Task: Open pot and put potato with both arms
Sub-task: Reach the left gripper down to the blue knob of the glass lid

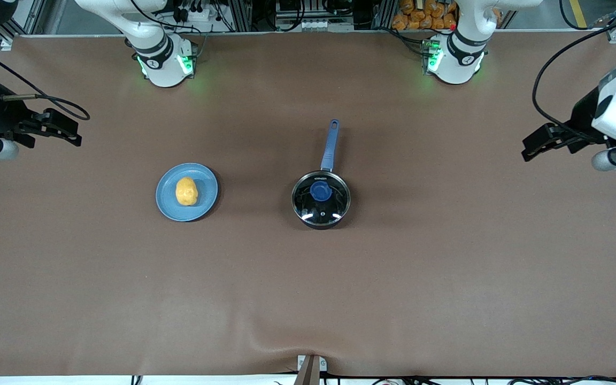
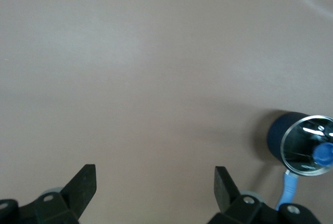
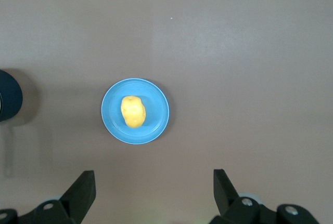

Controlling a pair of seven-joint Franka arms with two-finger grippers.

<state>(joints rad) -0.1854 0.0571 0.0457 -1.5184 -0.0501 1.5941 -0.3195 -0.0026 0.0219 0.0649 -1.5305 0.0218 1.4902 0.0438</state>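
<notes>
1. nearest the camera sits the pot (image 1: pixel 321 200), lid on, blue knob (image 1: pixel 320 190) on top, handle pointing toward my bases.
2. the potato (image 1: pixel 186 191) lies on a blue plate (image 1: pixel 167 206) beside it, toward my right arm's end.
3. my left gripper (image 1: pixel 540 143) and right gripper (image 1: pixel 64 127) hang spread and empty over the table's ends.
4. i judge the glass lid fragile and slick, so pinch the knob; the potato looks firm, light.

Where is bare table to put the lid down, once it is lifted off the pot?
Bare cloth lies between the plate and the pot, and from the pot toward the left arm's end. The whole strip nearer the camera than both is bare too. Nothing is crowded: the potato fills only the plate, and the left gripper and right gripper wait open at the ends.
</notes>
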